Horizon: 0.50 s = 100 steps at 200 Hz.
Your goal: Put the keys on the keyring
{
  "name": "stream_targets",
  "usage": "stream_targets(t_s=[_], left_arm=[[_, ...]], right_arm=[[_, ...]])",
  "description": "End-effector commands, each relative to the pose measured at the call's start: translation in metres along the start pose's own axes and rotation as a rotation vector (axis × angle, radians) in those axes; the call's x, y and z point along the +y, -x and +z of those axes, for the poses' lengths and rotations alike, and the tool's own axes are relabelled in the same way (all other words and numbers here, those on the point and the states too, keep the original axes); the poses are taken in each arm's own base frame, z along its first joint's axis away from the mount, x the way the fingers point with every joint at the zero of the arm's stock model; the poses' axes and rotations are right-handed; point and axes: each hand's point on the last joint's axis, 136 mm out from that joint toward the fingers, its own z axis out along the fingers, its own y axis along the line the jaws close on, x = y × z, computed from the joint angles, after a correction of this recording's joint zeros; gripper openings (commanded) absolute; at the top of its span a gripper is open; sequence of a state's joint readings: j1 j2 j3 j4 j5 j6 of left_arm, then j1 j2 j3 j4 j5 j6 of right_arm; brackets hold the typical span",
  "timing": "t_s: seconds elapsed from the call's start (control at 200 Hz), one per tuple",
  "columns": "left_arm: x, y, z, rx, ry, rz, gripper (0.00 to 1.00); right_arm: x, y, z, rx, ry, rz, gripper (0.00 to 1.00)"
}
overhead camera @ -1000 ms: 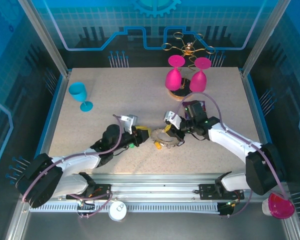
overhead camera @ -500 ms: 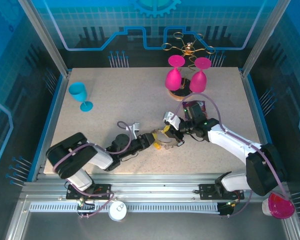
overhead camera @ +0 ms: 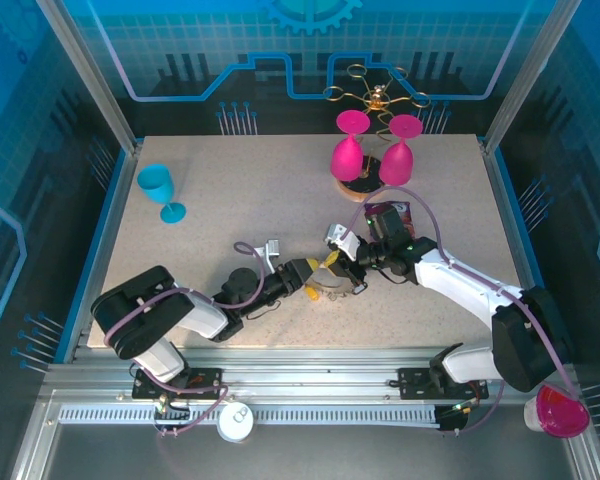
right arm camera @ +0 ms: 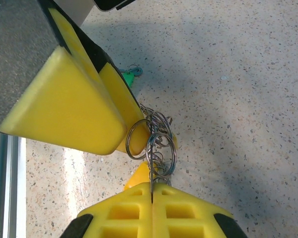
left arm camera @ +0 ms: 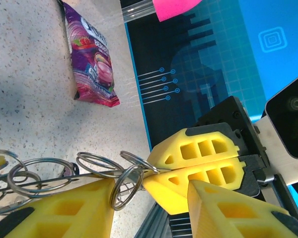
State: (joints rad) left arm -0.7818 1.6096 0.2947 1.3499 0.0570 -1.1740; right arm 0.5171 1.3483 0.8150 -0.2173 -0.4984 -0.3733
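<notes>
From above, the left gripper [overhead camera: 315, 279] and right gripper [overhead camera: 341, 268] meet nose to nose at mid-table over the keyring of silvery looped links [overhead camera: 332, 288]. The left wrist camera shows its own yellow foam fingers [left arm camera: 54, 210] spread apart, one link just inside them. The right wrist camera shows its fingers [right arm camera: 119, 218] pressed together on a link's edge, with a small green-headed key [right arm camera: 130, 74] lying on the speckled table [right arm camera: 248, 74] beyond.

The keyring [right arm camera: 158, 124], a cluster of silvery looped links, pinched edge-on at its rim, green-headed key [right arm camera: 131, 73] lying flat nearby
</notes>
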Motion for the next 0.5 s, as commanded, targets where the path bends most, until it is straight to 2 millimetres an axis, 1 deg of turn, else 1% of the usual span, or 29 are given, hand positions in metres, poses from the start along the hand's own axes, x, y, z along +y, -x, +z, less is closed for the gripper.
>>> stream_targets(t_s=[0.0, 0.055, 0.205, 0.4, 0.495], left_arm=[[-0.0216, 0.0134, 0.0021, -0.064, -0.067, -0.007, 0.41], [-0.0218, 0.0142, 0.0031, -0.069, -0.067, -0.007, 0.38], [-0.0222, 0.0157, 0.0034, -0.075, -0.067, -0.010, 0.27], [-0.0202, 0.0148, 0.0016, -0.073, -0.062, -0.013, 0.19], [-0.0192, 0.0144, 0.0018, -0.073, -0.059, -0.013, 0.10]], right_arm=[[0.0141, 0.0069, 0.0008, -0.026, 0.038, -0.008, 0.00], [0.0156, 0.0064, 0.0013, -0.025, 0.040, -0.009, 0.00], [0.0159, 0.0066, 0.0010, -0.027, 0.032, -0.008, 0.00], [0.0139, 0.0081, 0.0009, -0.027, 0.022, -0.005, 0.00], [0.0140, 0.0083, 0.0010, -0.028, 0.022, -0.003, 0.00]])
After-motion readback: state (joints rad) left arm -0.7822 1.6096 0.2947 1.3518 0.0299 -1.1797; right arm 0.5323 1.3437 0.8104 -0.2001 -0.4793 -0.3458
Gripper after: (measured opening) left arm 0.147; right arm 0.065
